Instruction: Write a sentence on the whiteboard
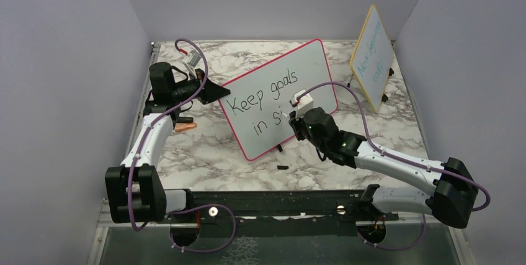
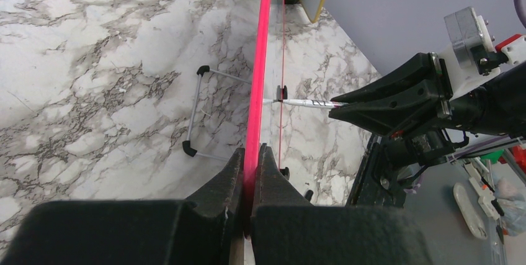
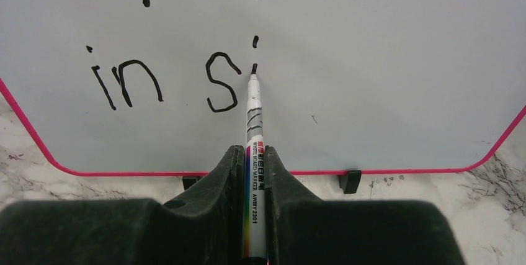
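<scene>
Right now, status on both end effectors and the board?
Left end effector shut on whiteboard edge. Right end effector shut on marker, tip touching it. Sentence at "Keep goals in si". Nothing blocking.

Marble-patterned worktop in front of me. Standing on it: the pink-framed whiteboard, centre, on small black feet and a wire stand; a yellow-framed board, far right. Lying on it: a small black piece near the whiteboard's lower edge; an orange object, left.

The white, pink-framed whiteboard carries black lettering.
</scene>
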### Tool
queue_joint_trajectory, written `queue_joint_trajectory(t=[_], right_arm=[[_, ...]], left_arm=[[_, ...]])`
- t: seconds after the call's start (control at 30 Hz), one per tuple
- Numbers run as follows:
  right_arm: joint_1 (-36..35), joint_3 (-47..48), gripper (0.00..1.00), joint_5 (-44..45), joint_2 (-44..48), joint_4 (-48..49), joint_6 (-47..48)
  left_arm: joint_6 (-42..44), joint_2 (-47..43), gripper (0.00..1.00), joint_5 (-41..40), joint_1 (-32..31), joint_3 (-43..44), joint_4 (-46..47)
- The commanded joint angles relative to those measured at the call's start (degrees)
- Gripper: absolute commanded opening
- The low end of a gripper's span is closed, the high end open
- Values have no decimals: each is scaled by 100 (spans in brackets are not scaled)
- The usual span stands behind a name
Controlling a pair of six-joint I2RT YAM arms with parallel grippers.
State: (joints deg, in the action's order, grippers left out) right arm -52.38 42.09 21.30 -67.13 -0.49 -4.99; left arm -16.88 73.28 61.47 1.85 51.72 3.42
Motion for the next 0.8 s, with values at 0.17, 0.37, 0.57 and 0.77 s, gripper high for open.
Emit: queue_joint_trajectory(t=[0.17, 0.37, 0.57, 0.77], right_arm=[[26, 24, 1, -271, -69, -728, -236], [26, 12, 0, -280, -36, -836, -263], [26, 32, 0, -284, -16, -823, -256], [26, -46, 1, -158, 209, -565, -220]], left_arm=[[458, 188, 0, -491, -111, -96, -491], [453, 178, 0, -498, -113, -94, -491], [460, 180, 0, -505, -107, -99, -491], [457, 181, 0, -511, -106, -96, -491]])
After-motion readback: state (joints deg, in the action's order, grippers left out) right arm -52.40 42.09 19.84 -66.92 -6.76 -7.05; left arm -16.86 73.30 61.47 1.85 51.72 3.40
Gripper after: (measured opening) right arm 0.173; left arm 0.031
